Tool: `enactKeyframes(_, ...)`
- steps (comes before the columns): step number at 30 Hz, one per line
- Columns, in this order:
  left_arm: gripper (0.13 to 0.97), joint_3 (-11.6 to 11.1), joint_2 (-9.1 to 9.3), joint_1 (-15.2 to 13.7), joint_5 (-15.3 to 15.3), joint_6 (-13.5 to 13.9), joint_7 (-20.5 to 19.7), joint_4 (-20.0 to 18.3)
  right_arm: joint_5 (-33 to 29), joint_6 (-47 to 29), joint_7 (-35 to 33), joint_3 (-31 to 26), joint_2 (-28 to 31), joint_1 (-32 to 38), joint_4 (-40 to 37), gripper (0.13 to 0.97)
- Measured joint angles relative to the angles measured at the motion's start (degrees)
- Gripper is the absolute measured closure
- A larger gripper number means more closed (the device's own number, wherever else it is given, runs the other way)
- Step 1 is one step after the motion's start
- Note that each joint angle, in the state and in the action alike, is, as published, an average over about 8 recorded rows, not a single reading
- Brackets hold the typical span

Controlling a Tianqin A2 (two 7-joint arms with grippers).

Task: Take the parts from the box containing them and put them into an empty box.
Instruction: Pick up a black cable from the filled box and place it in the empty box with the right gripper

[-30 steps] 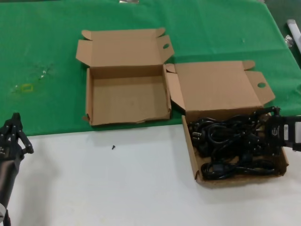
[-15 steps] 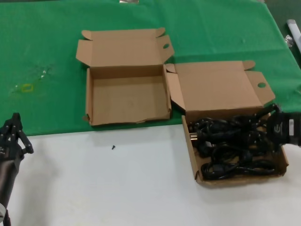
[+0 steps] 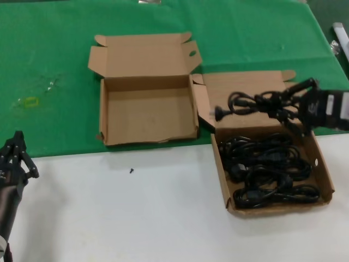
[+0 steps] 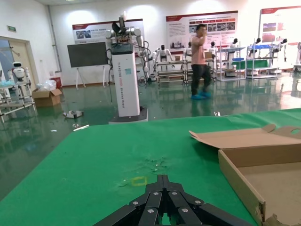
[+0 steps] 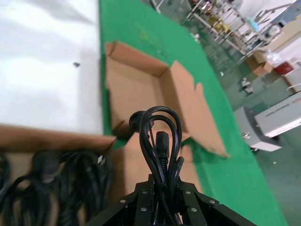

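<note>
A work table, near half white, far half covered in green cloth. Directly on it, two open brown cardboard mailer boxes: the empty box with ragged front wall, resting on the green just behind the colour seam; beside it, toward the robot's right, the box containing them, its tray packed with coiled black power cords and sitting on the white, its lid reaching back onto the green. A small dark speck on the white near the seam.
</note>
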Motion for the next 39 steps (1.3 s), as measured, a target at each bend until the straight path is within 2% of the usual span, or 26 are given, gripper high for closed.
enactKeyframes(12,0.954,0.0,0.00,0.0,0.0,0.0,0.0,0.0,-2.9,3.1,0.8,-3.6,-8.3,6.6,-2.2,0.876)
enactKeyframes(21,0.954,0.0,0.00,0.0,0.0,0.0,0.0,0.0,-5.1,5.5,-0.9,-7.1,-16.3,10.8,-7.1,0.877)
enactKeyframes(31,0.954,0.0,0.00,0.0,0.0,0.0,0.0,0.0,-7.5,8.5,-5.3,-10.4,-25.5,15.6,-16.7,0.877)
enactKeyframes(39,0.954,0.0,0.00,0.0,0.0,0.0,0.0,0.0,-7.2,10.6,-12.8,-10.9,-33.1,19.7,-28.6,0.877)
